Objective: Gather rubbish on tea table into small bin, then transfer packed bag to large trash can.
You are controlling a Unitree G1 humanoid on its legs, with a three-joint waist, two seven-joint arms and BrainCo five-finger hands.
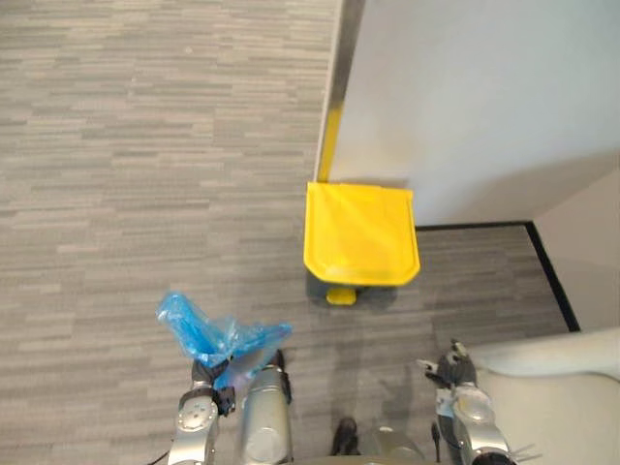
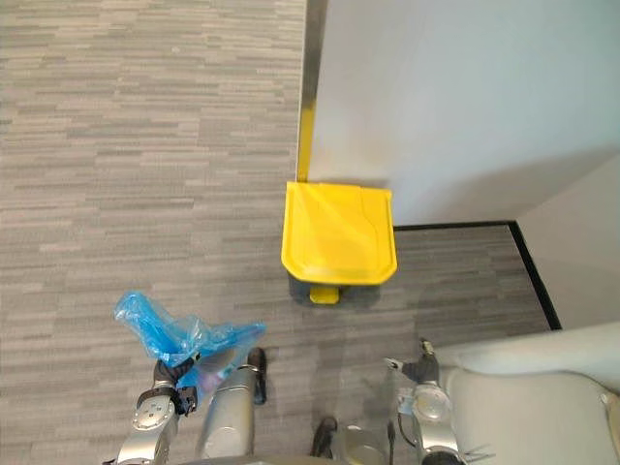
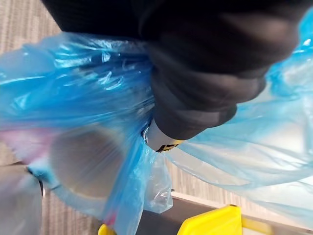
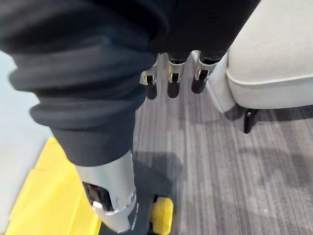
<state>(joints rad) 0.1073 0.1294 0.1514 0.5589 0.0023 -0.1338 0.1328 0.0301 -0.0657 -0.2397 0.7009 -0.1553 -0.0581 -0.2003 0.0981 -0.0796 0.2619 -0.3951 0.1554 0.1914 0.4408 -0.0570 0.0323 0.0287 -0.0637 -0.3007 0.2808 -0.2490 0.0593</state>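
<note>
Left hand clenched on the blue bag, right hand slack and empty: the bin's closed yellow lid should be opened first, probably by its pedal.

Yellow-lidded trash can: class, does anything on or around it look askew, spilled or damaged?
Nothing stands out. The trash can stands upright and closed by the wall, with no spill on the carpet; the blue bag is bunched in the left robot hand.

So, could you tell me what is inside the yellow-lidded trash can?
Its yellow lid is shut, so the inside is hidden. Below the lid show the dark body and a yellow pedal. The blue bag is in the left hand.
</note>
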